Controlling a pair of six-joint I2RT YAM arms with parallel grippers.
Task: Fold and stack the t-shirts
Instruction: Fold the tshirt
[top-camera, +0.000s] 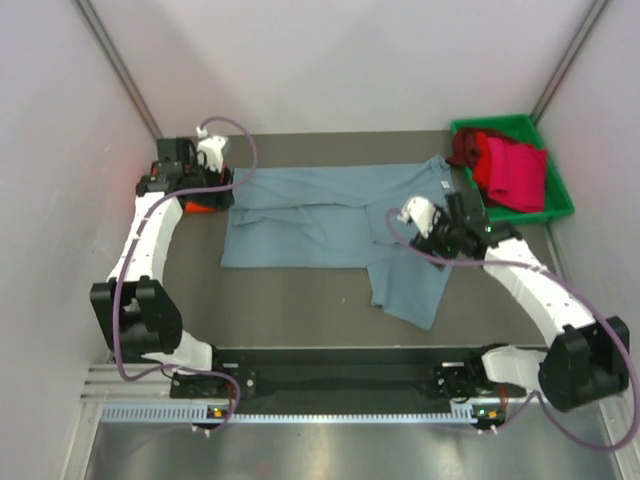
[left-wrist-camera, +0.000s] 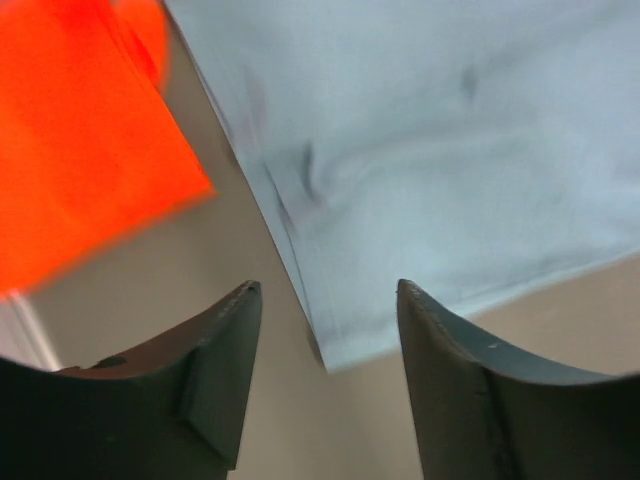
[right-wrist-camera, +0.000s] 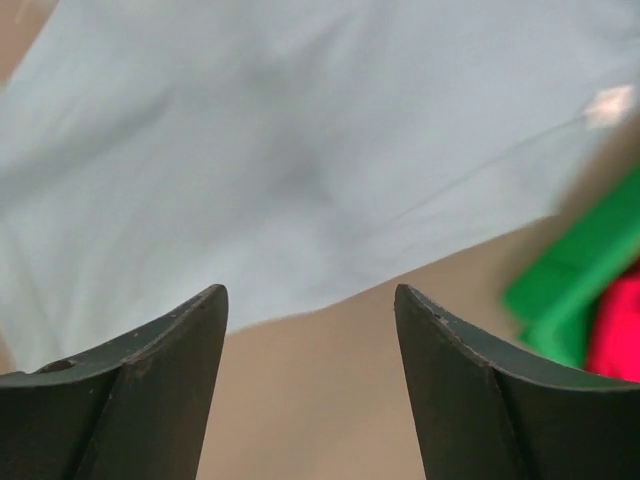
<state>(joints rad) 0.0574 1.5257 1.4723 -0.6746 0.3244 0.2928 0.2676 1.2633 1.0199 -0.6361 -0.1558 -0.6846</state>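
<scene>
A green plastic bin (top-camera: 500, 124) sits at the far right corner of the grey-brown table (top-camera: 300, 300).

No text is showing legibly; a pale tag (right-wrist-camera: 610, 103) on the slate blue-grey t-shirt (top-camera: 320, 215), nearest the green bin (top-camera: 497, 124), is appearing too blurred to read.

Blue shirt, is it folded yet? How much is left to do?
Not yet. The orange shirt looks folded, beside the left hand. The blue shirt lies partly folded; the left hand and right hand are open over its edges, holding nothing. Crimson shirts wait in the green bin.
</scene>
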